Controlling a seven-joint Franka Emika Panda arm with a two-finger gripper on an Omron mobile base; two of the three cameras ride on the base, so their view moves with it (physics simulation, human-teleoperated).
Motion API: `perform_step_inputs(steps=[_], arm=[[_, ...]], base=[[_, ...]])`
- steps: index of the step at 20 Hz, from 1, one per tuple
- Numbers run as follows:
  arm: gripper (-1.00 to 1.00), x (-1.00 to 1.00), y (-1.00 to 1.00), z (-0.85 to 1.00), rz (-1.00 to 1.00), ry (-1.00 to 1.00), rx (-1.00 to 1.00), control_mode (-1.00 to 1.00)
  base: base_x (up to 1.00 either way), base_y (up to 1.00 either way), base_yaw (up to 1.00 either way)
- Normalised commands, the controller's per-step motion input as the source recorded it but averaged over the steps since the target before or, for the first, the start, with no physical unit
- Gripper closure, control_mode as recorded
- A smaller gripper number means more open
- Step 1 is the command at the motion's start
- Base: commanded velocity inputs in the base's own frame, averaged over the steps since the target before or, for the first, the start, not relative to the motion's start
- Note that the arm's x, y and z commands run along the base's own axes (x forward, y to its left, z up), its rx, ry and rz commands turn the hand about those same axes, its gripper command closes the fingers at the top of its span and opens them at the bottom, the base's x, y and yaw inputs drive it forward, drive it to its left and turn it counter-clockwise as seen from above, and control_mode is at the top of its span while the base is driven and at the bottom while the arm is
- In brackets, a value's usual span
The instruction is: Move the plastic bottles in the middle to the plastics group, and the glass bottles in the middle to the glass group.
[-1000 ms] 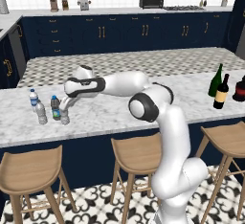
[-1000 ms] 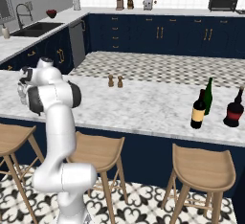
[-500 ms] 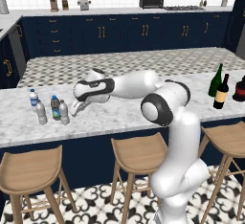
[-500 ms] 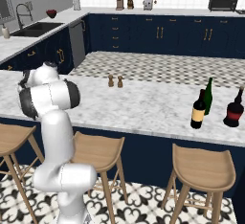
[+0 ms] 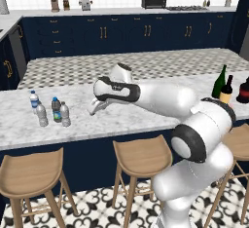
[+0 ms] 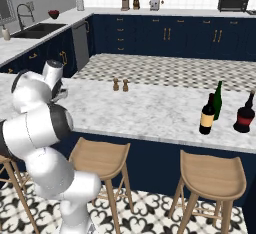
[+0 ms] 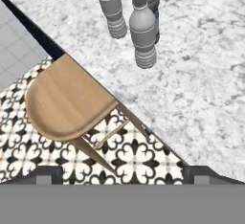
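Over the marble counter, the gripper hangs with its fingers spread wide and nothing between them. Off to the fingers' far side, toward the counter's left end, four small bottles stand upright in a close cluster: a blue-and-white-labelled bottle farthest from the gripper, a grey bottle in front of it, a blue-capped bottle beside that, and a second grey bottle nearest the fingers, a clear gap away from them. In the hand view, two grey bottles stand ahead of the fingertips with the blue-capped one just behind, and a wooden stool sits below the counter edge. Well apart from the gripper, at the counter's right end, the tan-labelled wine bottle stands just in front of the green bottle, with the squat red bottle near them, all upright.
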Motion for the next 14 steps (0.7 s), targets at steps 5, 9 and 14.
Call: perform_step_inputs(steps=[5,9,14], arm=[[-1.00,-0.92,-0.96,0.85,-0.13,0.00,0.01,-1.00],[-1.00,-1.00,-0.90,0.10,-0.19,0.00,-0.03,-1.00],[-1.00,-0.99,-1.00,0.29,-0.30,0.00,-0.01,-1.00]], base=[[0.00,0.00,0.00],[0.00,0.00,0.00],[0.00,0.00,0.00]])
